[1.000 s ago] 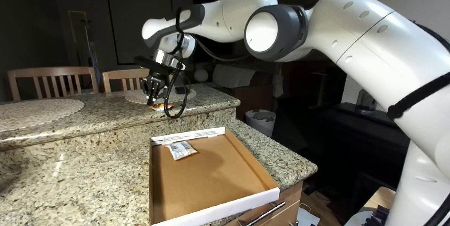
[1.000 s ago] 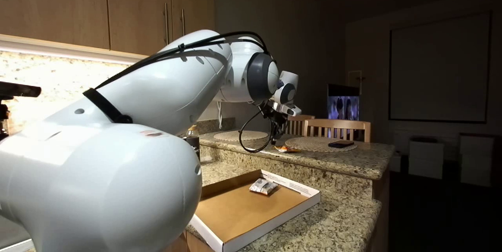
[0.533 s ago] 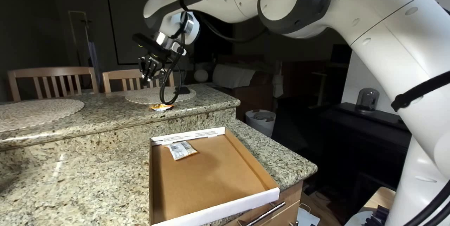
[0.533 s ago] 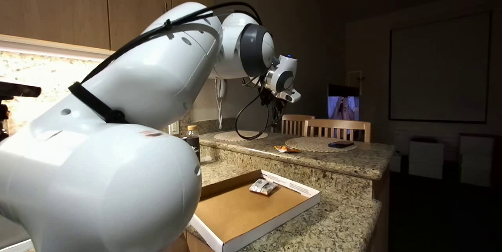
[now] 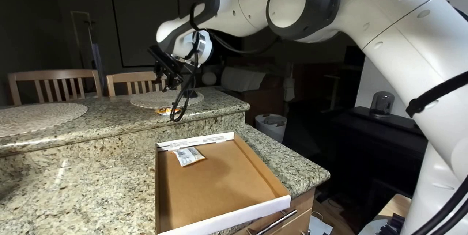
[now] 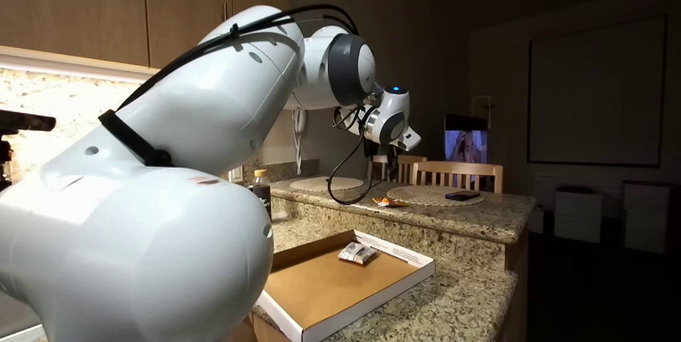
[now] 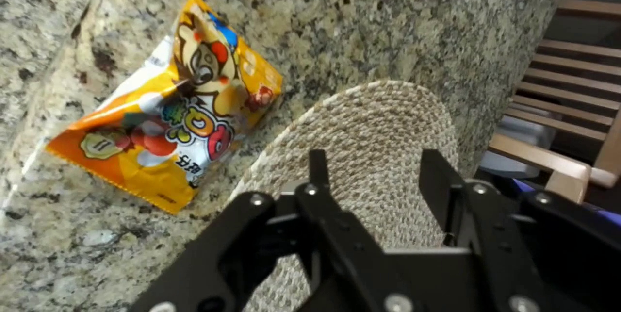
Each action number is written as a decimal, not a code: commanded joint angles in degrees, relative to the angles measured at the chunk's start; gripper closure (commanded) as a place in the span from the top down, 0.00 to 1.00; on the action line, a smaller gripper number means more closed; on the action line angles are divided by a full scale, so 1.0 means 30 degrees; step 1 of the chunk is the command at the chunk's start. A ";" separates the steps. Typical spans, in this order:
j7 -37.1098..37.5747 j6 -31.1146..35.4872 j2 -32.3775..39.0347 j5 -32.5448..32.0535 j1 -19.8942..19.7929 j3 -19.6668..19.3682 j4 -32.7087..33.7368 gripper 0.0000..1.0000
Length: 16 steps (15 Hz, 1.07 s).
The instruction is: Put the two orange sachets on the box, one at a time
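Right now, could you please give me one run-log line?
gripper: open, empty | one sachet: in box | other sachet: on raised counter | remaining: one

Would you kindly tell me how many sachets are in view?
2: one sachet lies inside the box; the other sachet lies on the raised counter beside a woven placemat. More could be hidden behind the arm.

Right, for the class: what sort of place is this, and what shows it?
Probably a home kitchen with an eating area: wooden wall cabinets, a raised granite counter, and slat-backed wooden chairs on its far side in an exterior view.
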 commanded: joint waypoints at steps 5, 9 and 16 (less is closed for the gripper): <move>0.1541 0.0708 0.1822 -0.1546 0.0548 -0.0688 0.0304 1.00; 0.1700 0.1817 0.2112 -0.1350 0.0547 -0.0610 0.0054 1.00; 0.0934 0.0394 -0.0397 -0.0512 0.0106 0.0810 -0.3878 1.00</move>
